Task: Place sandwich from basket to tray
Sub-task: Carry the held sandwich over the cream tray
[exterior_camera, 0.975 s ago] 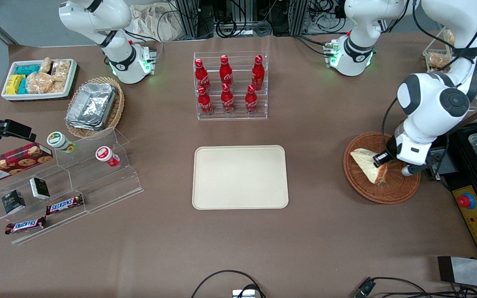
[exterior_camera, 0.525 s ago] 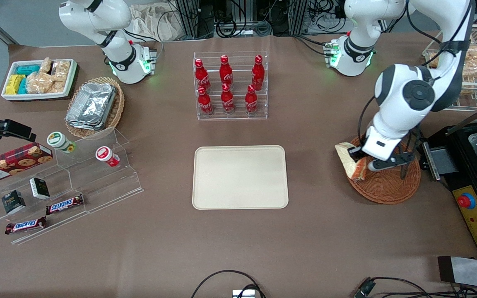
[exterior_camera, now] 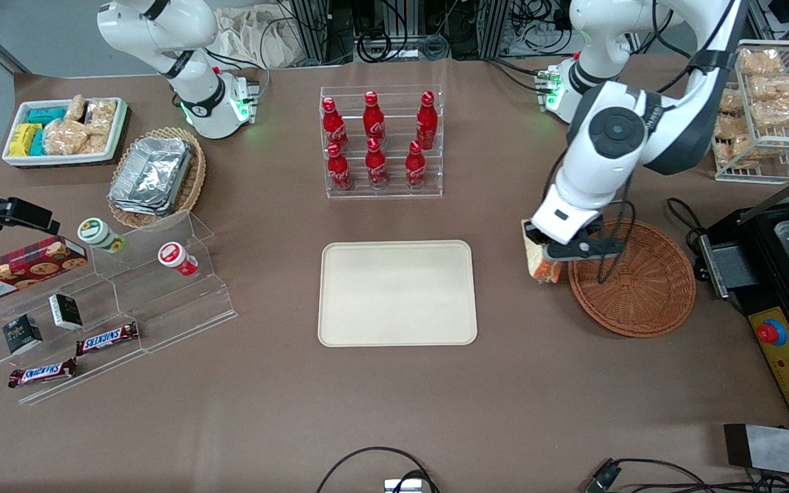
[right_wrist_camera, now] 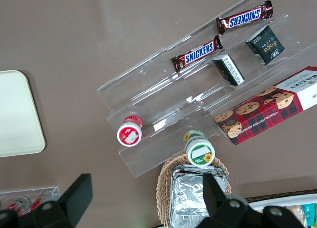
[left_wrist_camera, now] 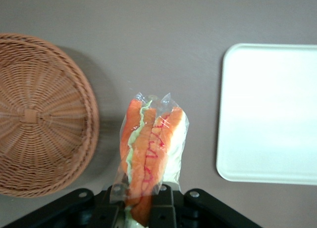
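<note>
A matte brown table [exterior_camera: 572,411] fills the front view, with cables and metal frame legs along the top edge and a black unit with a red stop button [exterior_camera: 771,333] at the right edge.

The gripper [exterior_camera: 550,252] hangs above bare table between the tray [exterior_camera: 396,292] and the basket [exterior_camera: 641,287], just beside the basket's rim, its fingers clamped on the sandwich [exterior_camera: 540,260]. The sandwich is clear of the basket and sticks out from the fingers, long axis roughly level. In the wrist view the sandwich [left_wrist_camera: 151,156] shows its cut edge to the camera, orange and green filling in stripes under clear wrap, the wrap's free end pointing away from the fingers [left_wrist_camera: 163,208]; the basket [left_wrist_camera: 39,114] and tray [left_wrist_camera: 272,114] lie to either side of it.

Six red Coca-Cola bottles [exterior_camera: 375,140] stand in a clear rack at upper centre. At lower left, two Snickers bars [exterior_camera: 107,337] lie on a clear stepped stand, nearer the camera than a Walkers biscuit box [exterior_camera: 21,268]. A paler wicker basket with foil containers [exterior_camera: 155,174] sits at upper left.
</note>
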Controlling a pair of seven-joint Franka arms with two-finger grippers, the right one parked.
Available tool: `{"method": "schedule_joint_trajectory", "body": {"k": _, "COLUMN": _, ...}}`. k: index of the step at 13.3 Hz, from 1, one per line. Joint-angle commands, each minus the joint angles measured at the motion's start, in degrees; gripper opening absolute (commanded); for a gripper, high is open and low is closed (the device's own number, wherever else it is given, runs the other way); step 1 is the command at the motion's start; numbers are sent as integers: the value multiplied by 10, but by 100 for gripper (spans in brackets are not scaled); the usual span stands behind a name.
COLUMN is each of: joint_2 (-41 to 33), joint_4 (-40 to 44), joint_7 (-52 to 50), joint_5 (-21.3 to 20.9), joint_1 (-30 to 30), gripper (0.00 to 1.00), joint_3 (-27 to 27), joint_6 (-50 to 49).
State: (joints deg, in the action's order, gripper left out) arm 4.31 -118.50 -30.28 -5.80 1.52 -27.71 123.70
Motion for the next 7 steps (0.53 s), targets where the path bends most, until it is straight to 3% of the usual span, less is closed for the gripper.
{"method": "schedule_joint_trajectory", "body": {"k": 1, "joint_2": 30, "joint_4": 35, "joint_7": -13, "joint_5": -18, "joint_1": 2, "gripper": 18, "joint_3": -30, "joint_6": -16}}
{"method": "schedule_joint_trajectory", "body": {"k": 7, "joint_2": 150, "joint_4": 128, "joint_7": -124, "joint_5": -118, "joint_1": -66, "gripper": 18, "joint_3": -49, "joint_6": -29}}
